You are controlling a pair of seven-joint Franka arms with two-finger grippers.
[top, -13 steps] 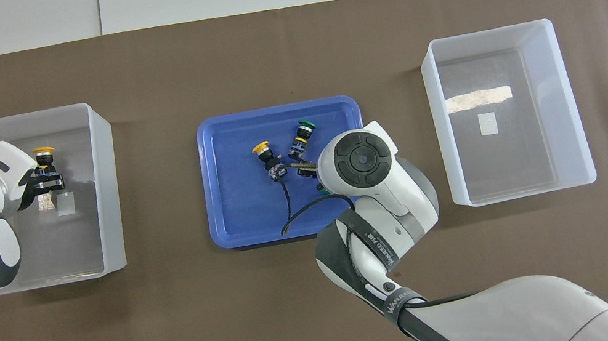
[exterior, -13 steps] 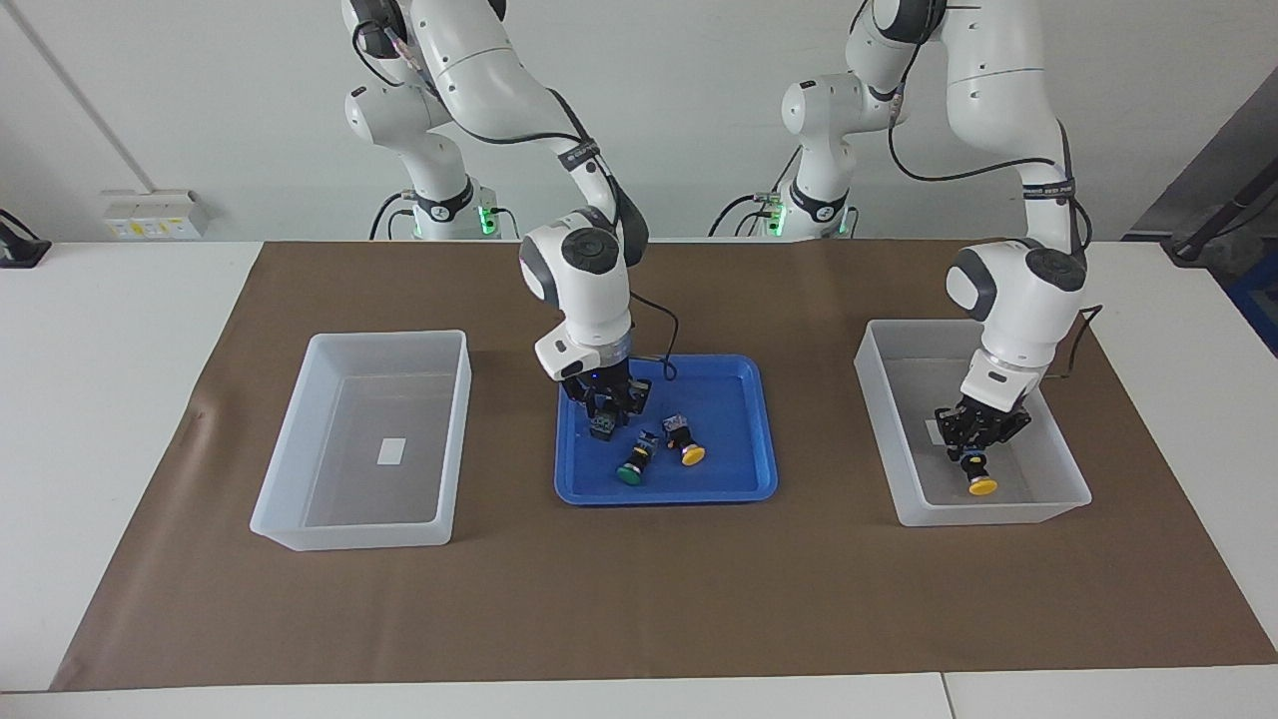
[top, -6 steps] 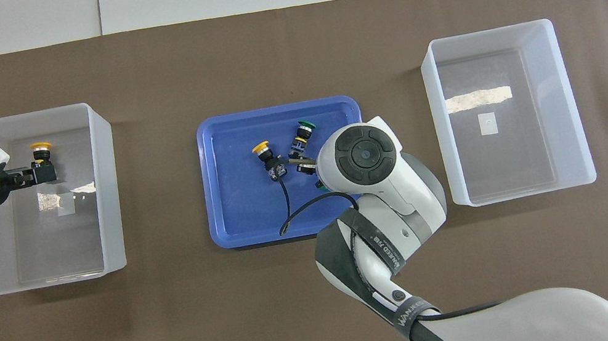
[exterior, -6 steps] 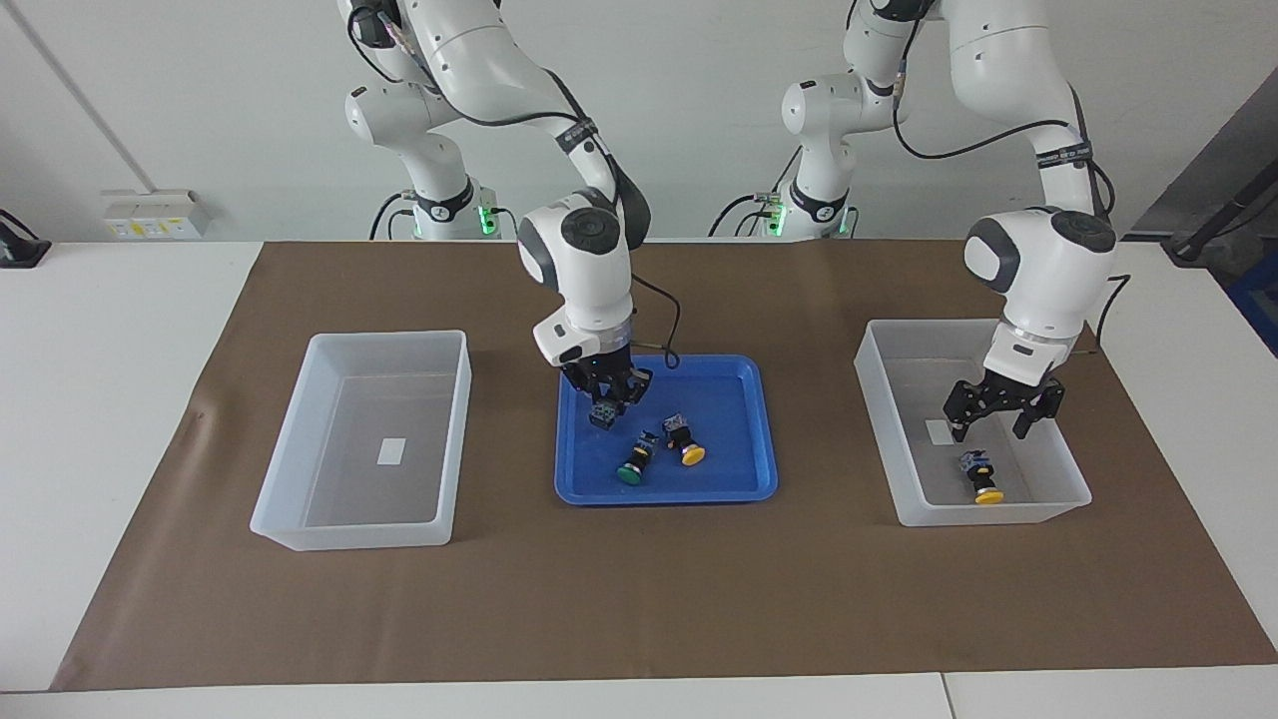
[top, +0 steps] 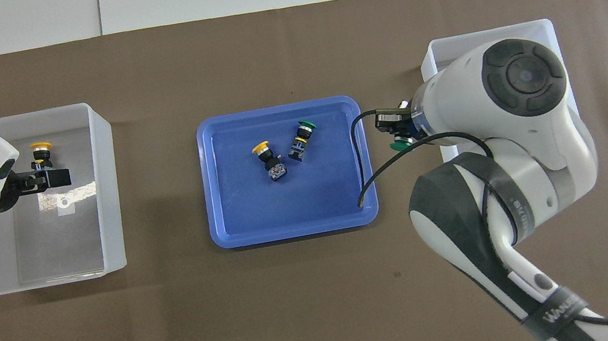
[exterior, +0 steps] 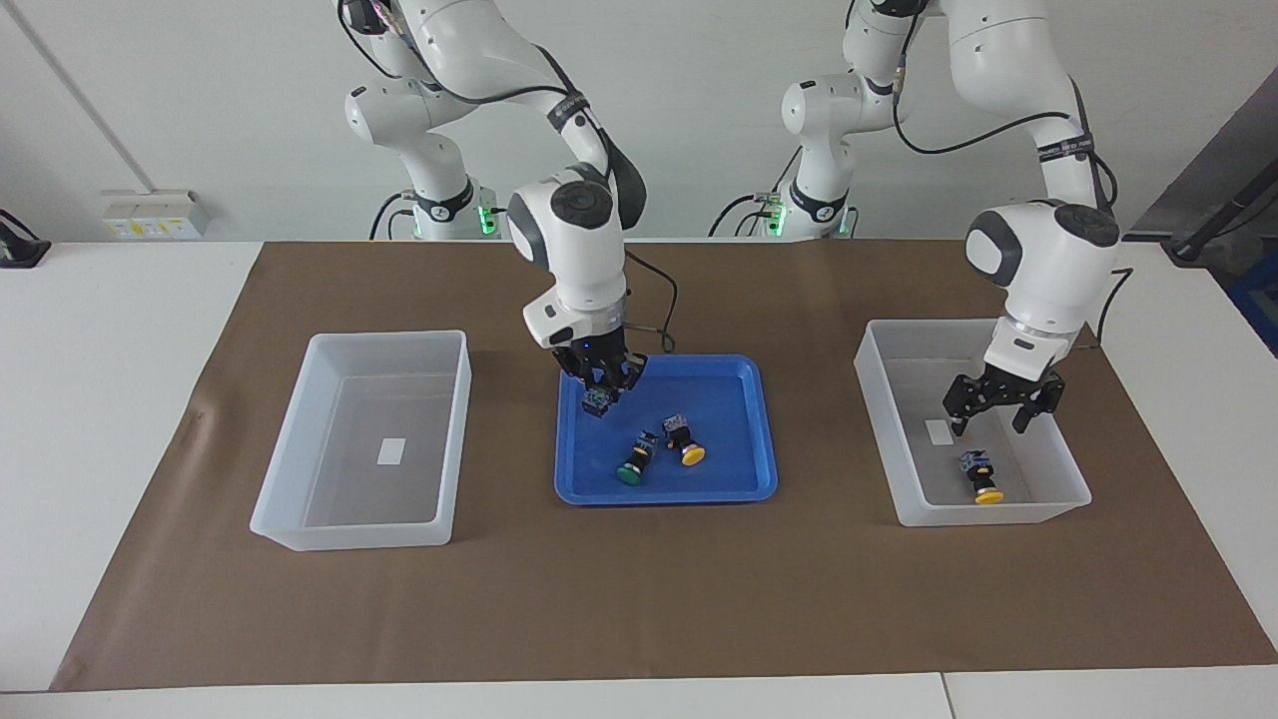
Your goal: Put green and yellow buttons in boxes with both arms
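Observation:
My left gripper [exterior: 1001,411] hangs open above the box [exterior: 877,419] at the left arm's end, clear of the yellow button [exterior: 984,477] lying in it. The overhead view shows this gripper [top: 44,179] beside the same yellow button [top: 41,152]. My right gripper [exterior: 599,391] is shut on a green button [exterior: 597,402] and raised over the blue tray [exterior: 744,489] in the facing view. In the overhead view it [top: 397,134] holds the green button [top: 400,145] between the tray [top: 226,228] and the other box [top: 584,158]. A green button [exterior: 631,467] and a yellow button [exterior: 687,447] lie in the tray.
The box [exterior: 300,419] at the right arm's end holds only a small white label. A brown mat [exterior: 639,599] covers the table. The white bases of my two arms, with green lights, stand at the robots' end. The right arm's black cable [top: 366,184] dangles over the tray.
My left gripper opened, dropped the yellow button in its box and rose. My right gripper shut on a green button in the tray, lifted it and swung toward the empty box.

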